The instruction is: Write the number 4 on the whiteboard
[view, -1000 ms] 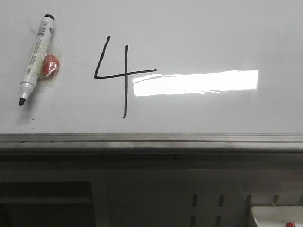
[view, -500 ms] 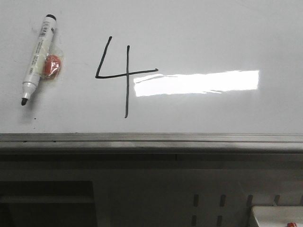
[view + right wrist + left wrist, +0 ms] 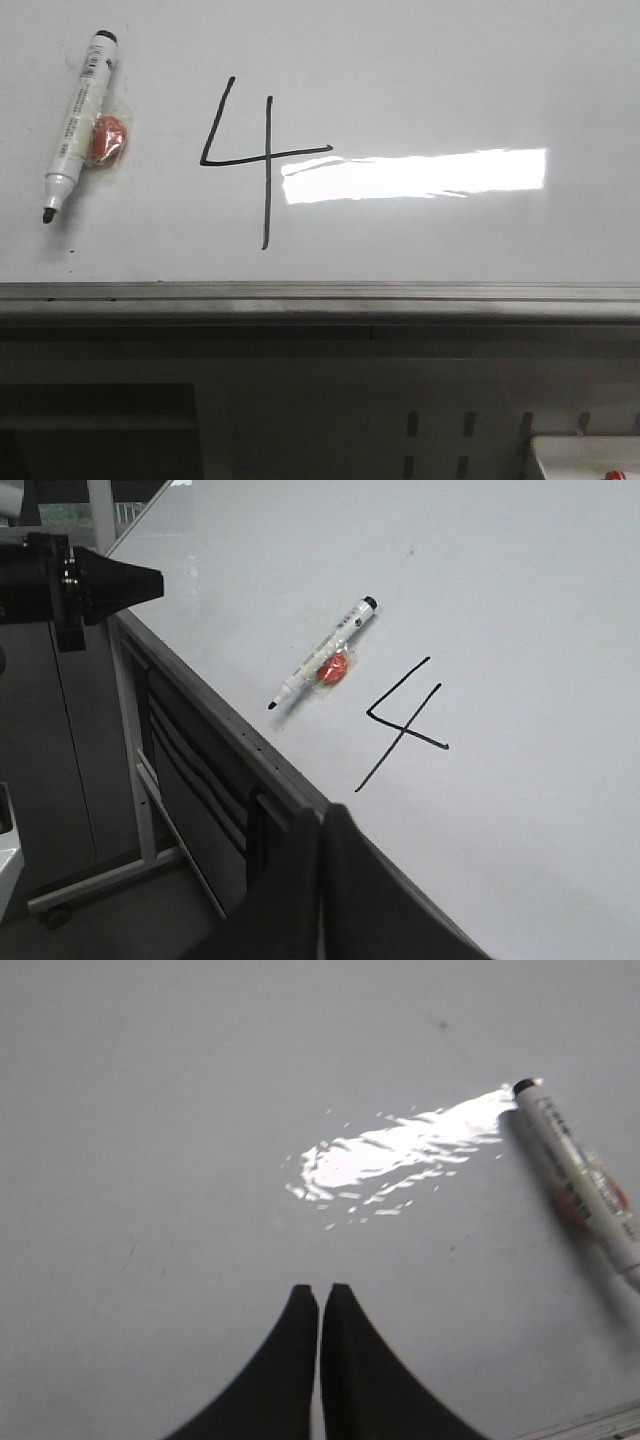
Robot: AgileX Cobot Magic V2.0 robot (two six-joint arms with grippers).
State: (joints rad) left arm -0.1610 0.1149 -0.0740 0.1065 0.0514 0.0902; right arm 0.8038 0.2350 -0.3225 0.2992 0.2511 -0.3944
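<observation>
Across the front view lies the whiteboard [image 3: 420, 70], cut off on three sides, with one 4 [image 3: 262, 160] drawn left of centre; its crossbar ends at one bright glare [image 3: 415, 176] that washes out the surface there. One marker [image 3: 75, 125] lies uncapped at the far left, well apart from the 4, tip toward the rail [image 3: 320, 292], and touching it is one small orange thing [image 3: 105, 140] in clear wrap, too small to make out. One tiny dot [image 3: 70, 250] sits below the tip. Under the rail a grey panel [image 3: 470, 425] shows slots, and a white corner at the lower right is cut off; neither gripper appears in this view. Seen from the left wrist, the left gripper [image 3: 319, 1305] hangs over bare board with its two dark fingers [image 3: 285, 1360] pressed together, clenched on nothing. One marker [image 3: 580, 1180] lies off to the side, its tip end cut off by the frame, the orange thing only a blur behind it, and the 4 is out of sight. Seen from the right wrist, the right gripper [image 3: 322, 830] is likewise clenched and empty above the board's edge; one 4 [image 3: 403, 723], one marker [image 3: 323, 667] and the orange thing [image 3: 335, 670] show clearly, and a black arm part [image 3: 85, 580] juts in, cut off.
</observation>
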